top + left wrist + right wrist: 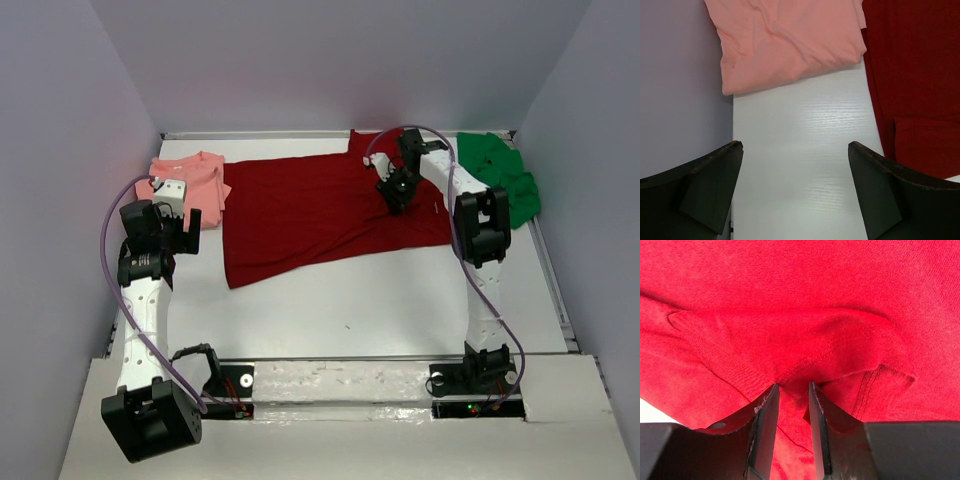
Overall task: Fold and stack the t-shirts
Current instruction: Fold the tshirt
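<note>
The dark red t-shirt (320, 215) lies spread flat across the back middle of the table. My right gripper (395, 195) is down on its right part, near the collar. In the right wrist view the jaws (792, 386) stand a little apart, with a raised fold of the red cloth (800, 290) at their tips. The salmon pink t-shirt (195, 185) lies folded at the back left. My left gripper (170, 232) hovers just in front of it, wide open (796, 147) over bare table, with the pink cloth (790, 40) ahead. The bright green t-shirt (505, 175) is bunched at the back right.
Grey walls (60, 200) close in the left, back and right sides. The white table (350, 310) shows bare between the red t-shirt and the arm bases. A red edge (915, 75) runs along the right of the left wrist view.
</note>
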